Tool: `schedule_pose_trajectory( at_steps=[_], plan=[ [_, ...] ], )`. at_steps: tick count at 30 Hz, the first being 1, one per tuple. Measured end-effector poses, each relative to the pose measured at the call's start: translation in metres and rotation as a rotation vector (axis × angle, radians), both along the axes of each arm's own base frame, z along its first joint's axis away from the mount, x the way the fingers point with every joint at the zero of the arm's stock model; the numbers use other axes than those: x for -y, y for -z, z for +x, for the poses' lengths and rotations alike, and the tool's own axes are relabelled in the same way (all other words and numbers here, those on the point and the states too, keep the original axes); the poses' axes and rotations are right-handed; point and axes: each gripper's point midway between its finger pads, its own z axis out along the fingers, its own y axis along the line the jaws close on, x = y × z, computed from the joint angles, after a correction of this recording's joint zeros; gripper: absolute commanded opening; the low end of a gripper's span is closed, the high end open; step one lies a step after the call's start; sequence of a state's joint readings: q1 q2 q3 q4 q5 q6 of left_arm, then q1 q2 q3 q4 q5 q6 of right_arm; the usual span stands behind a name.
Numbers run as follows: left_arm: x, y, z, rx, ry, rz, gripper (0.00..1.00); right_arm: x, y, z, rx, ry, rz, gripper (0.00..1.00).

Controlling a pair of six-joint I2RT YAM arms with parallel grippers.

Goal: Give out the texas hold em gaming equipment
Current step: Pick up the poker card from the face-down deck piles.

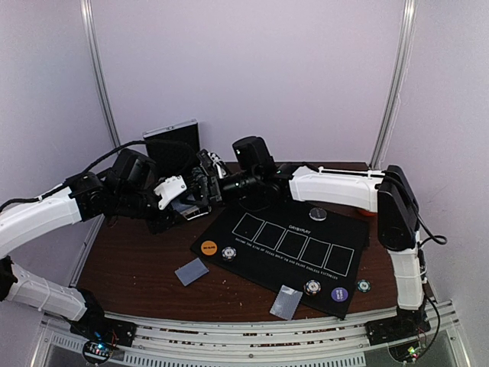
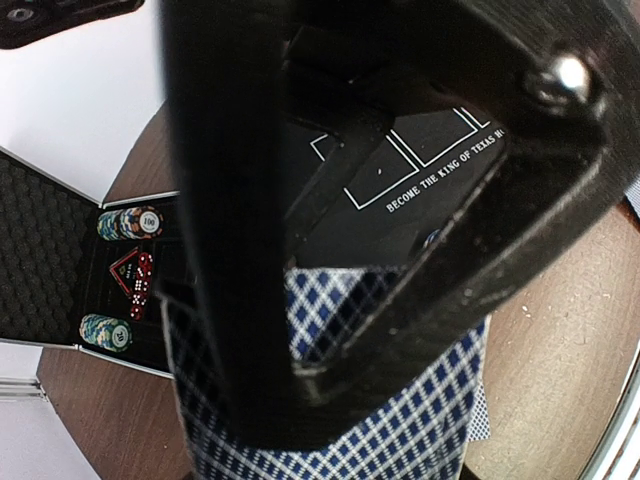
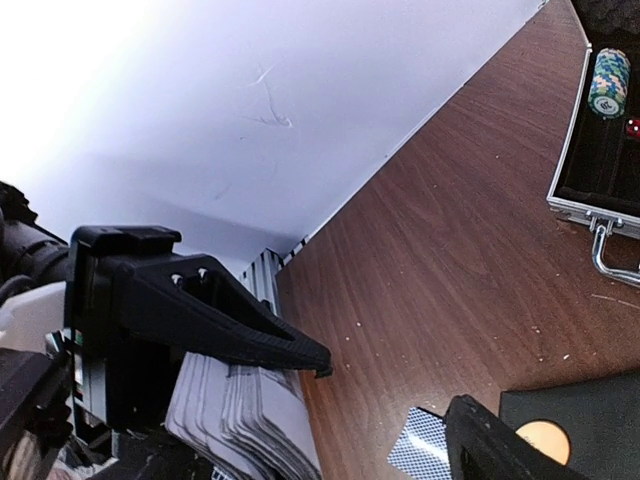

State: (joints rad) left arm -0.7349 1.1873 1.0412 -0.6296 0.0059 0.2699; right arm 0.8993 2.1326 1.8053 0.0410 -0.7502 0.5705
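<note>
Plainly the deck (image 2: pixel 400 420) is the thing in hand. The left gripper (image 1: pixel 187 200) is clamped across it, holding it in the air over the far left part of the table (image 1: pixel 137 267), just off the far-left corner of the black mat (image 1: pixel 263 277). The right gripper (image 3: pixel 392 390) faces it with jaws apart, one finger lying along the top of the stack and the other well clear, so it grips nothing.

Laid out so far are a pile of cards (image 1: pixel 191 271) on the table by the mat's left corner and a second pile (image 1: pixel 286 302) across the mat's near edge. Striped chips (image 1: pixel 229 251) and an orange button (image 1: pixel 208 248) sit on the mat.

Cards are light, thin and slick (they slide over each other at a touch), and the stack's edges look fanned in the right wrist view. I judge a single card is best taken by its free short edge, pinched flat with little force and drawn straight off. Too deep a bite would take several, and a hard pull could drag the whole deck out of the left jaws.
</note>
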Motion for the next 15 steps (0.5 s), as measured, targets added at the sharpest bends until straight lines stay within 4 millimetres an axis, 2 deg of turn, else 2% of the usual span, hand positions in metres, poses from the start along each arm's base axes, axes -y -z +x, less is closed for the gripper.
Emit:
schedule_pose_trajectory(
  at_steps=[3, 6, 15],
  plan=[
    [-0.0003, 0.0001, 0.0001, 0.001, 0.000, 0.002, 0.43, 0.0007, -0.0006, 0.0002, 0.021, -0.010, -0.028, 0.61],
    [-0.0003, 0.0000, 0.0003, 0.001, -0.001, 0.002, 0.43, 0.0018, -0.0043, 0.0005, 0.051, -0.017, -0.042, 0.56],
    [-0.0036, 0.0075, -0.0028, -0.017, -0.002, 0.022, 0.43, 0.0078, 0.0039, -0.0005, 0.103, -0.018, -0.107, 0.41]
  ],
)
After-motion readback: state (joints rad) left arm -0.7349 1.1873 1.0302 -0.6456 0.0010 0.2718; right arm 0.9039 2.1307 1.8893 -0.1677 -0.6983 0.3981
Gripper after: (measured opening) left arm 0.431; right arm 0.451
